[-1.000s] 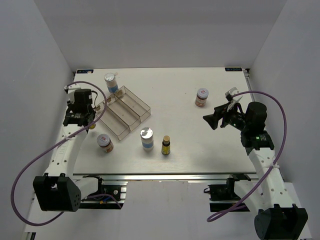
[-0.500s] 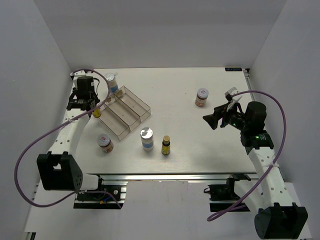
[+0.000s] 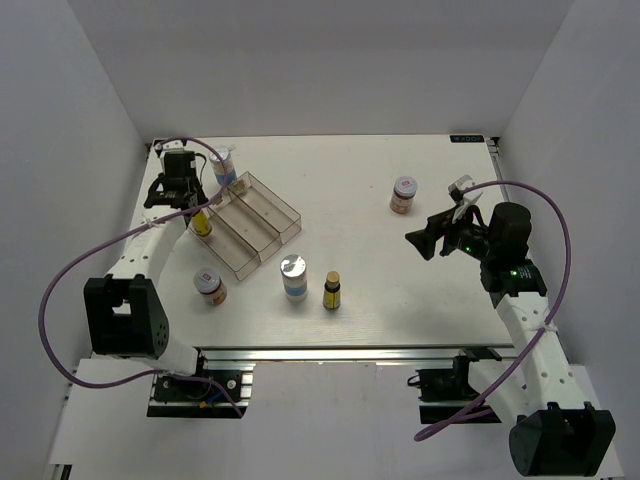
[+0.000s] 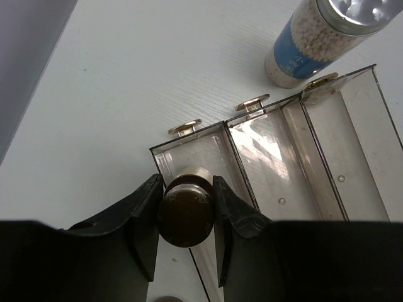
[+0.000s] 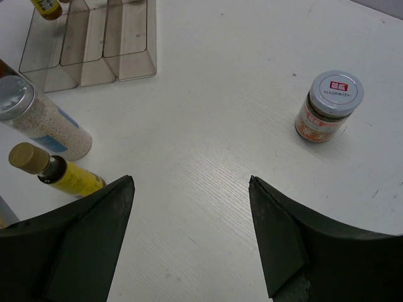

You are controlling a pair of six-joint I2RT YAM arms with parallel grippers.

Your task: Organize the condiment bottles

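My left gripper (image 3: 197, 210) is shut on the dark cap of a slim yellow bottle (image 3: 203, 227). In the left wrist view the gripper (image 4: 186, 211) holds that cap (image 4: 184, 217) over the outer wall of the clear tray's (image 4: 277, 170) leftmost compartment. A silver-lidded jar (image 3: 222, 165) stands just behind the tray (image 3: 262, 215). A second silver-lidded jar (image 3: 293, 277), another yellow bottle (image 3: 332, 290) and a brownish jar (image 3: 210, 285) stand in front of the tray. A second brownish jar (image 3: 403, 194) stands at the right. My right gripper (image 3: 425, 240) is open and empty, above the bare table (image 5: 192, 189).
The tray's three compartments (image 5: 94, 44) are empty. White walls enclose the table (image 3: 360, 160); the left wall is close to my left arm. The right wrist view shows the brownish jar (image 5: 329, 104), the silver-lidded jar (image 5: 38, 119) and the yellow bottle (image 5: 60, 173).
My left gripper has carried the yellow bottle away from me and to the right, up to the tray's left end. The right arm has not moved.
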